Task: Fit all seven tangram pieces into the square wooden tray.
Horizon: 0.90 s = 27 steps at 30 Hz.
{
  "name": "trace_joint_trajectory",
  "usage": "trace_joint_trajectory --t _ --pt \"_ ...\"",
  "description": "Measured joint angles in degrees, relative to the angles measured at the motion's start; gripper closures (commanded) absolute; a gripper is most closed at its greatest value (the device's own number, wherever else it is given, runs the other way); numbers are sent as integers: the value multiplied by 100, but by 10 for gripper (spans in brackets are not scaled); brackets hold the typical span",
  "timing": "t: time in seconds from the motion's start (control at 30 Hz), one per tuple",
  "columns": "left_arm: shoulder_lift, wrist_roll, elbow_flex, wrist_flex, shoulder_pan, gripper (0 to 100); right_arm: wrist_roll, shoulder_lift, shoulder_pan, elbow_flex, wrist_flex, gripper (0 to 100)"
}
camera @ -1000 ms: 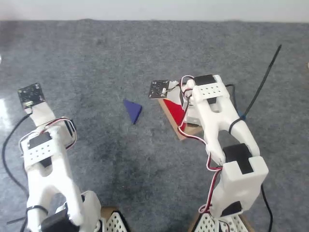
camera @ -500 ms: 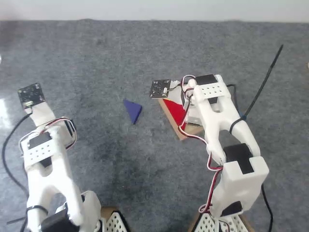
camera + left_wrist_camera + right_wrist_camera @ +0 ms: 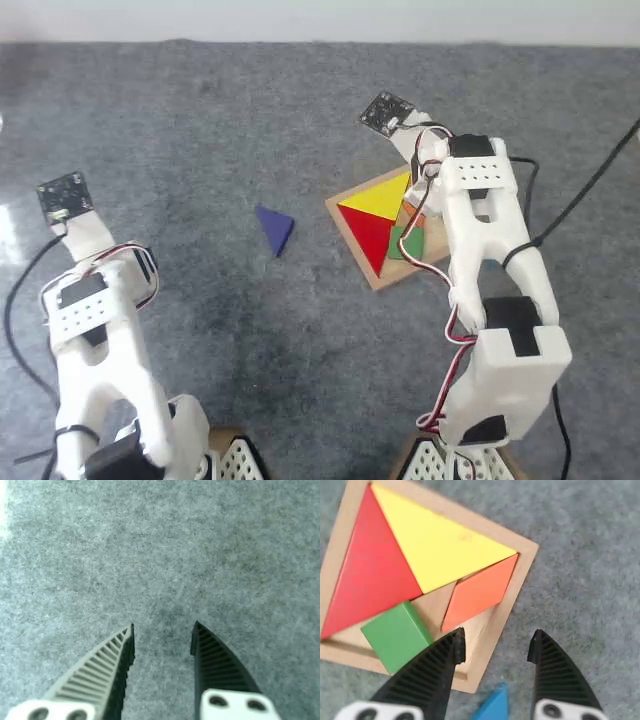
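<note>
Saw grey carpet [image 3: 200,120] covering the whole table. Saw two white arms side by side: left arm [image 3: 95,330] drawn back at its own side, right arm [image 3: 490,250] stretched over the tray. Found the tray [image 3: 350,245] lying skewed on the carpet, only part filled. Saw the right gripper [image 3: 497,632] with jaws spread and nothing between them, hanging over the tray's rim. Saw the left gripper [image 3: 164,625] likewise spread and empty above bare carpet, judged as parked clear of the work. Counted three pieces seated flat in the tray: red triangle [image 3: 365,232] and yellow triangle [image 3: 378,200] sharing an edge, orange parallelogram [image 3: 480,592] against the yellow at the rim; green square [image 3: 395,635] touching the red but raised, its corner over the rim. Judged the bare wood between green and orange as room kept for the rest. Found a dark blue triangle [image 3: 276,230] on the carpet between the arms, well apart from the tray, likely awaiting its turn. Found a light blue piece [image 3: 492,705] just beside the rim, below the right gripper; judged that gripper as placed to take it.
</note>
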<state>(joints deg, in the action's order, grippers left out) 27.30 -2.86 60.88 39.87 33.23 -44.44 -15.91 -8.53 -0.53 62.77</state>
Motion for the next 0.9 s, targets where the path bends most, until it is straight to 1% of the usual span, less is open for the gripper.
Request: trace_joint_trajectory --t 0.17,0.33,0.57,0.73,0.8,0.9 --pt "0 0 0 0 0 816 79 0 -308 721 -448 790" --pt "0 0 0 0 0 816 97 0 -281 1099 -598 790" --pt "0 0 0 0 0 816 149 0 -299 1266 -651 790" --pt "0 0 0 0 0 816 536 396 -88 1292 -598 790" --pt "0 0 0 0 0 816 501 633 -44 1503 -404 790" --pt "0 0 0 0 0 816 422 923 -167 2075 -281 790"
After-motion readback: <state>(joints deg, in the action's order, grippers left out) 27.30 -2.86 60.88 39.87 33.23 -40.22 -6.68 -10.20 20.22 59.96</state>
